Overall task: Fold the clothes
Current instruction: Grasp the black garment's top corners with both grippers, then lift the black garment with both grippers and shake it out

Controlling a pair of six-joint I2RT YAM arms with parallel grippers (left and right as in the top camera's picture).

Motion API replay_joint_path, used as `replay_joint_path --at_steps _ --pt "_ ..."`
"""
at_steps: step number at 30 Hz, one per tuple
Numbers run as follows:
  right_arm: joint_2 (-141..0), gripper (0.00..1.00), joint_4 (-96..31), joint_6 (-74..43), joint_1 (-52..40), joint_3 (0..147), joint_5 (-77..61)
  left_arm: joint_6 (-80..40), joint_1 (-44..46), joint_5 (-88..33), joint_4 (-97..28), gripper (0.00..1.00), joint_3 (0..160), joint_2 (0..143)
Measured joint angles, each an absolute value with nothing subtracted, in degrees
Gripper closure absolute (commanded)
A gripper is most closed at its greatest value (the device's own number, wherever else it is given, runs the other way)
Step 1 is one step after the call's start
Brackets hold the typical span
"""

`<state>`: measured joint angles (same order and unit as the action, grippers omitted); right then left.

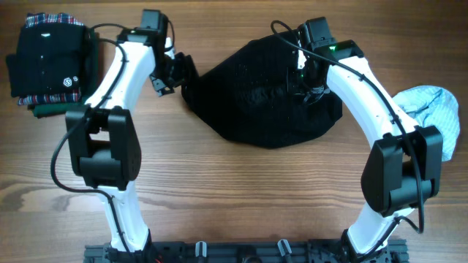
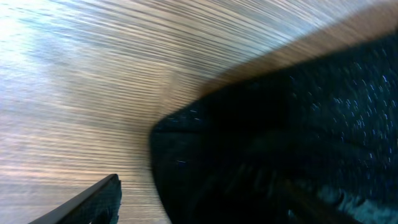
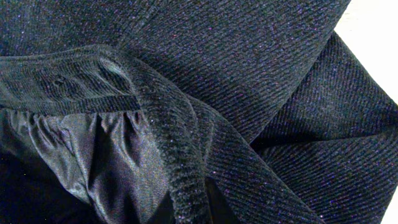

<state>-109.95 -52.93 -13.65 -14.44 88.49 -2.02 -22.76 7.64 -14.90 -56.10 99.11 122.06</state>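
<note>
**Item: black knit garment** (image 1: 256,109)
- Place: you find it on the wooden tabletop (image 1: 234,197), in the far half, a little right of centre.
- Lie: it is loosely folded, with part held up by the right gripper. Its long axis runs left to right, parallel to the far edge. The narrow tip points at the left edge and the broad end faces the right edge. The curved hem bulges toward the near edge.
- Surface: the right wrist view shows fuzzy ribbed cloth (image 3: 280,74) in crossing folds, with a shiny dark lining (image 3: 106,149) showing under a turned-up band.

**Item: left gripper** (image 1: 178,73)
- Place: at the garment's left tip.
- State: jaws apart. Your left wrist view shows one finger (image 2: 93,202) with bare wood between it and the cloth corner (image 2: 280,143), so it grasps nothing.

**Item: right gripper** (image 1: 303,77)
- Place: at the far right part of the garment.
- State: clamped on a raised ridge of the garment. The fingertips show on either side of the ridge.

**Other stock**
- Folded black garment with white logo and plaid trim (image 1: 51,62), at the far left corner.
- Light blue cloth (image 1: 431,109), at the right edge, partly under the right arm.
</note>
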Motion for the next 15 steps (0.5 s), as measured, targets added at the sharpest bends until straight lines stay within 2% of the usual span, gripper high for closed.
replay_joint_path --at_steps 1,4,9,10,15 --pt "-110.0 0.94 -52.9 -13.6 -14.4 88.5 -2.0 -21.6 8.3 -14.9 -56.1 0.29 99.1 122.1" --pt "-110.0 0.95 -52.9 -13.6 -14.3 88.5 -1.8 -18.6 10.8 -14.4 -56.8 0.62 99.1 122.1" --pt "-110.0 0.96 -53.1 -13.6 -13.1 88.6 -1.9 -16.2 12.6 -11.4 -57.9 0.92 99.1 122.1" --pt "-110.0 0.96 -53.2 -13.6 -12.6 88.6 -1.9 -15.9 12.6 -10.9 -58.1 0.96 99.1 122.1" --pt "-109.9 0.96 -53.2 -13.6 -10.6 88.7 -2.9 -15.2 12.4 -8.6 -59.2 0.96 99.1 122.1"
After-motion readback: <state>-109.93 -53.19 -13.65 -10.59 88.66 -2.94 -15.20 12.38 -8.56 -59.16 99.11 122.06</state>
